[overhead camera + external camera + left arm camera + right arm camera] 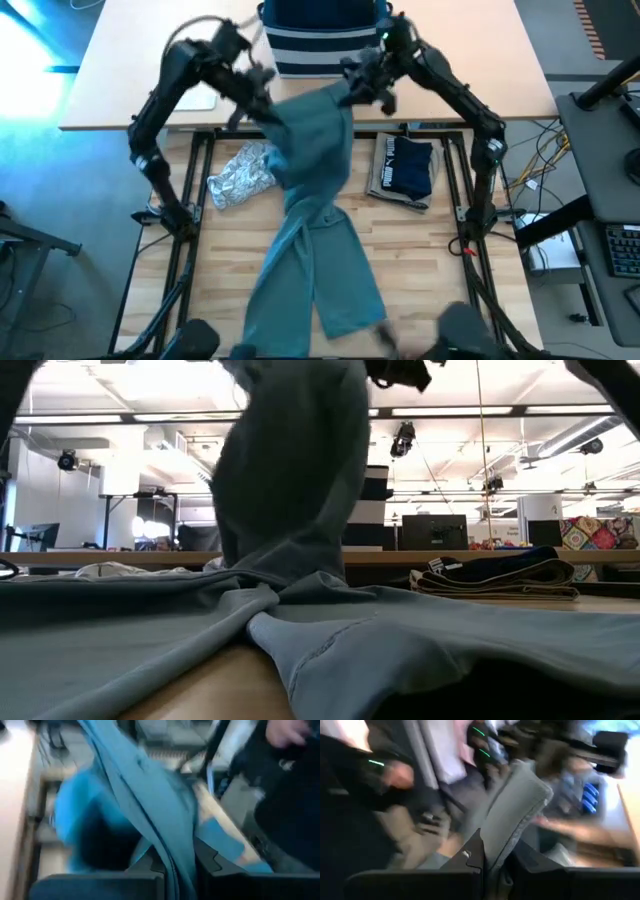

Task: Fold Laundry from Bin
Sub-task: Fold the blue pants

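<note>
A large teal-green garment, a pair of trousers by its two legs, is raised at its far end, just in front of the bin. Its legs trail over the table toward the near edge. My left gripper and my right gripper are both shut on the raised end, side by side. In the low view the garment hangs down from above and spreads out on the table. My left gripper pinches a bunched fold of the teal garment's raised end between its two fingers. The cloth runs on past the fingers as a long ridge. That end is lifted clear while the legs rest on the table. My right gripper pinches a thick fold of the same raised end between its two fingers, several layers by the look of it. The cloth stands up past the fingertips. That end is clear of the table.
A grey-white patterned garment lies crumpled at the left of the table. A folded dark navy garment with white print sits on a tan one at the right. The striped bin stands on the far desk between the arms.
</note>
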Robot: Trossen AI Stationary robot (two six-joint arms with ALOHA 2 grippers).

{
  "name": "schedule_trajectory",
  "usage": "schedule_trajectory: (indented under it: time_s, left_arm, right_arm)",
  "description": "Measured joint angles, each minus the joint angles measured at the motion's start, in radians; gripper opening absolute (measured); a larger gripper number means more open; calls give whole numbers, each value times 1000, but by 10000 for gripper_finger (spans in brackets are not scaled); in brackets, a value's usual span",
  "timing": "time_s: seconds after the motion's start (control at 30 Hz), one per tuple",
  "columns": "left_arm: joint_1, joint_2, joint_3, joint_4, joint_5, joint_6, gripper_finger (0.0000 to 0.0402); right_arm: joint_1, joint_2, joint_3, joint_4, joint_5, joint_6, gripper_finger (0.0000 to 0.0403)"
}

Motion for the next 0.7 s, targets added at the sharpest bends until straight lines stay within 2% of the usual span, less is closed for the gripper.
schedule_trajectory:
  time_s: [0.03, 0.1, 0.13, 0.17, 0.2, 0.27, 0.33, 0.43, 0.53, 0.6, 0.63, 0.67, 0.7]
  left_arm:
    - [-5, -19, -41, 33, -73, -46, 16]
    - [18, -29, -113, 247, -404, -233, 16]
    - [35, -20, -143, 360, -567, -296, 16]
    - [44, -9, -167, 398, -691, -345, 16]
    - [44, 5, -183, 367, -769, -387, 17]
    - [54, 24, -182, 326, -786, -412, 17]
    - [69, 36, -159, 318, -710, -412, 17]
    - [46, 42, -120, 223, -654, -410, 17]
    - [22, 44, -53, 167, -663, -398, 17]
    - [1, 44, -2, 66, -596, -407, 17]
    - [-12, 44, 23, -4, -507, -410, 17]
    - [-29, 43, 42, -66, -382, -400, 17]
    - [-55, 30, 47, -65, -237, -373, 17]
  right_arm:
    - [0, -12, -9, -17, 131, 0, 28]
    - [-26, -26, -25, -6, 564, 6, 24]
    - [-31, -22, -31, 19, 736, 6, 23]
    - [-28, -19, -42, 15, 838, 7, 22]
    - [-17, -15, -51, -8, 867, 11, 22]
    - [-1, -6, -58, -15, 813, 28, 22]
    - [7, -1, -59, 4, 767, 36, 22]
    - [41, -6, -61, -32, 766, 15, 22]
    - [60, -8, -62, -30, 768, 2, 23]
    - [72, -18, -58, -79, 717, 8, 23]
    - [77, -28, -57, -107, 621, 13, 23]
    - [77, -37, -57, -133, 445, 15, 23]
    - [75, -47, -57, -154, 217, 7, 23]
